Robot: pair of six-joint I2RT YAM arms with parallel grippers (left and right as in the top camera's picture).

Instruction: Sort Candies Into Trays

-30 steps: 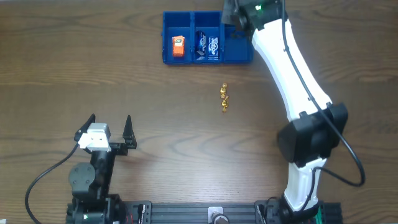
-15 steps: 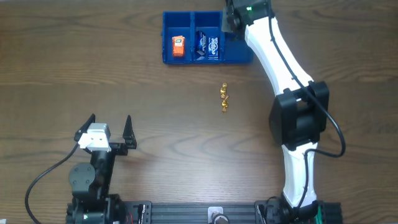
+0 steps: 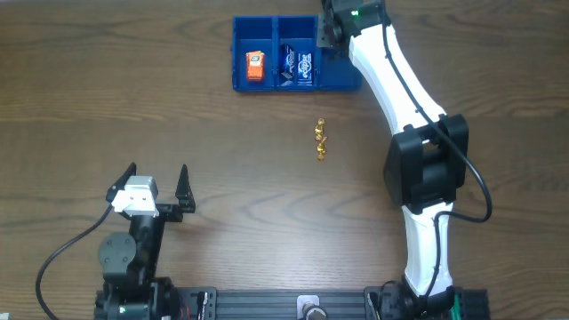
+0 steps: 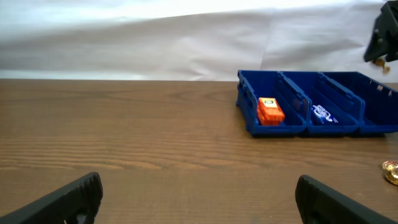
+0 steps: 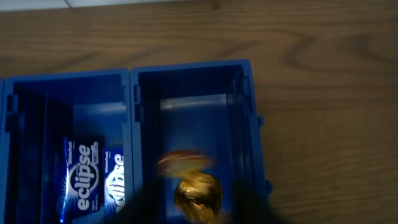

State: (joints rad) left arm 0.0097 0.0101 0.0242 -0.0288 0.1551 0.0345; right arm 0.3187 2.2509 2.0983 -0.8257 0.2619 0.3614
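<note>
Right gripper pinches a gold foil candy over the blue plastic tray. Released this high, it may bounce out!

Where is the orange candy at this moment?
In the top view, the orange candy lies in the left compartment of the blue tray, near the view's top edge, beside the blue packets in the middle compartment.
</note>
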